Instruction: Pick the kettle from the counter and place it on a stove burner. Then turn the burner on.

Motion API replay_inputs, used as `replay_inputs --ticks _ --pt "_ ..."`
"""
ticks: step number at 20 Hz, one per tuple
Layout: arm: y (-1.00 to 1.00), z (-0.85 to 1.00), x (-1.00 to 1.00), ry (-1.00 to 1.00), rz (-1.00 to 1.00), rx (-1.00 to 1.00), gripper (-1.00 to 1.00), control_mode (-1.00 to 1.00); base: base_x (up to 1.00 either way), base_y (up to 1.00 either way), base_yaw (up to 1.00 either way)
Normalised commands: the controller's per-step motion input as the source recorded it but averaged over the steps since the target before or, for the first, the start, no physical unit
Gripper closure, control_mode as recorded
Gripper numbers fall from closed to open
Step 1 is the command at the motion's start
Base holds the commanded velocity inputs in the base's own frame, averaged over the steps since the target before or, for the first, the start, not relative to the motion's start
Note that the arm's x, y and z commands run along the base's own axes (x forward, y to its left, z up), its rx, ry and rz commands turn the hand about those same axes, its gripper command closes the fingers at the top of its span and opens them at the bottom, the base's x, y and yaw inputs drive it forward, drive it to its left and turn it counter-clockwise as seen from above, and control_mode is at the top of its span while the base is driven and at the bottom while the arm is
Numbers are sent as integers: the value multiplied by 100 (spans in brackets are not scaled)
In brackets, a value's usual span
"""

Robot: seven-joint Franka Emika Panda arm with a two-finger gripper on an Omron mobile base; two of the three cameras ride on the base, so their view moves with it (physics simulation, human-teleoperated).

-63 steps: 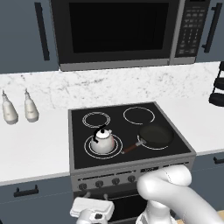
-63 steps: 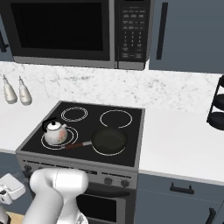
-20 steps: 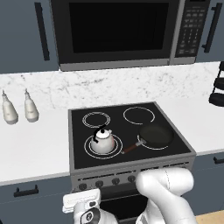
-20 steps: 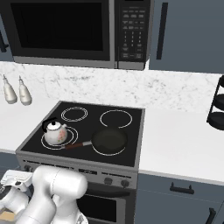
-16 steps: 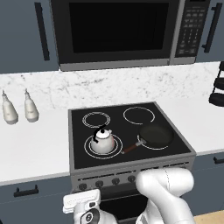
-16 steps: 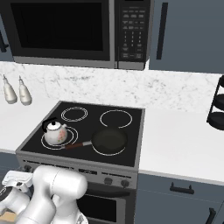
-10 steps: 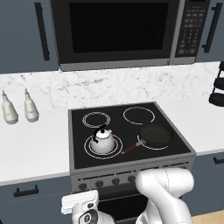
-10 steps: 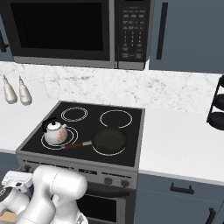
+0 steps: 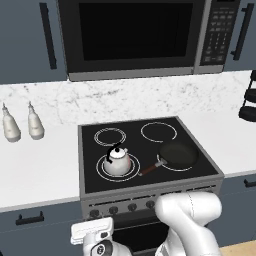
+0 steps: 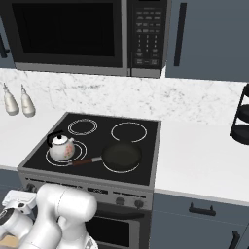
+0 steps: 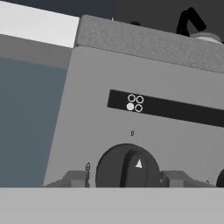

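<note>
While the kettle [image 9: 118, 160] sits on the front left burner [image 9: 118, 167] of the stove [image 9: 205, 165], beside a dark pan [image 9: 178, 155], the tool [image 11: 127, 179] is at the stove's front panel, its fingers [image 11: 74, 178] on either side of a dark knob [image 11: 127, 167], part open; whether they touch it I cannot tell.

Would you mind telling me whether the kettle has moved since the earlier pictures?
No. The kettle sits on the same front-left stove burner, beside the frying pan, as before.
</note>
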Motion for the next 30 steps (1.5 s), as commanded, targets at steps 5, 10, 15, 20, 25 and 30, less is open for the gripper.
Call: replay_inputs --ticks 5,10,15,20,25,30 --pt "26 0 0 0 0 -12 100 -100 0 0 0" --pt "57 -1 0 0 -1 -36 100 -100 0 0 0" --pt "61 -11 -1 0 -5 -45 100 -100 0 0 0" --pt "62 -14 0 1 -7 -47 100 -100 0 0 0" --pt "63 -9 0 4 -9 -46 100 -100 0 0 0" --pt "63 -3 0 6 -10 -42 100 -100 0 0 0"
